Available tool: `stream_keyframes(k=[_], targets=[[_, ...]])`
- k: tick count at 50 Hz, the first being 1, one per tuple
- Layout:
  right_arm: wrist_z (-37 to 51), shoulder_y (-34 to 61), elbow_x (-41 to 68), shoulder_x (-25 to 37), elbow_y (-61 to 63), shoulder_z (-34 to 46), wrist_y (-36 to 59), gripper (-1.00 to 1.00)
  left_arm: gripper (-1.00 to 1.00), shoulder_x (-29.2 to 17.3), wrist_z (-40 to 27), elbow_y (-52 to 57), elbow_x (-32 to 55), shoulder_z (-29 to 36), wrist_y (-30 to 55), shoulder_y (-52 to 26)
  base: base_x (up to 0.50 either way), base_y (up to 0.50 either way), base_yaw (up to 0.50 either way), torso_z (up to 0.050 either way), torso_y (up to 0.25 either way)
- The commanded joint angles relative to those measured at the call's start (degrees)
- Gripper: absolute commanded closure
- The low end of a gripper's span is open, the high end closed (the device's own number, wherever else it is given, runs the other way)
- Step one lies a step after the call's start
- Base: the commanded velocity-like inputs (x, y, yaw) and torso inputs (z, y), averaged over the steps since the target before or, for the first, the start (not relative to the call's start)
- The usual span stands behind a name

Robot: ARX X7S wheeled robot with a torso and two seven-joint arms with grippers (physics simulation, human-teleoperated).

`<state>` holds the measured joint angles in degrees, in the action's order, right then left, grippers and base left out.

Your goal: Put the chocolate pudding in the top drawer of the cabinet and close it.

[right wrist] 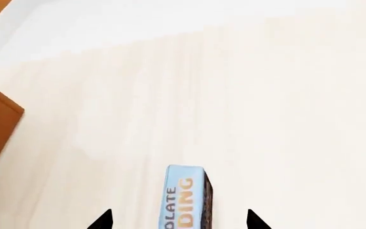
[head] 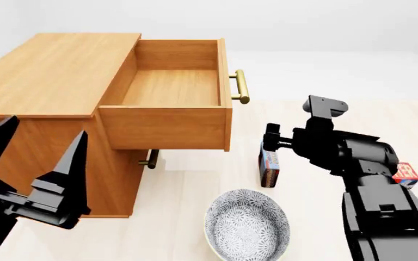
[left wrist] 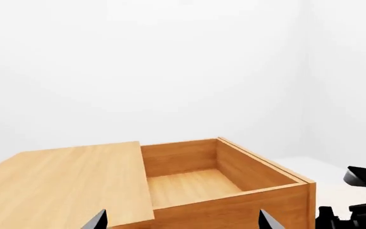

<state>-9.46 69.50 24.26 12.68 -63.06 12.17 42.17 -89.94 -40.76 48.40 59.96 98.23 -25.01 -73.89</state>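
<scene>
While the top drawer of the cabinet stands pulled out upper centre, the chocolate pudding sits upright on the floor right of centre, between the spread tips of the right gripper; left gripper spread too, lower left

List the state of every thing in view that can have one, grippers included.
top drawer: pulled fully open, empty inside.
chocolate pudding: standing on edge on the floor, not gripped.
bowl: upright on the floor, empty.
lower drawer: appears closed.
left gripper: open, holding nothing.
right gripper: open, fingertips either side of the pudding.
</scene>
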Motion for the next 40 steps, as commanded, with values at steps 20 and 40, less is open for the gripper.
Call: stream_keyframes(k=[20,40], targets=[[-7.6,3.2,-22.0,-4.6,-11.9,-15.1,1.0,-1.00,-1.00,-0.1,2.7,-3.6,-0.8,1.6,-2.6,2.1,0.00,0.00,0.00,0.000,0.000],[-7.8,1.1,-24.2,-5.6,-11.9,-16.6,-0.1,-1.00,-1.00,-0.1,5.7,-6.0,-0.4,1.7,-3.7,2.6,0.00,0.00,0.00,0.000,0.000]])
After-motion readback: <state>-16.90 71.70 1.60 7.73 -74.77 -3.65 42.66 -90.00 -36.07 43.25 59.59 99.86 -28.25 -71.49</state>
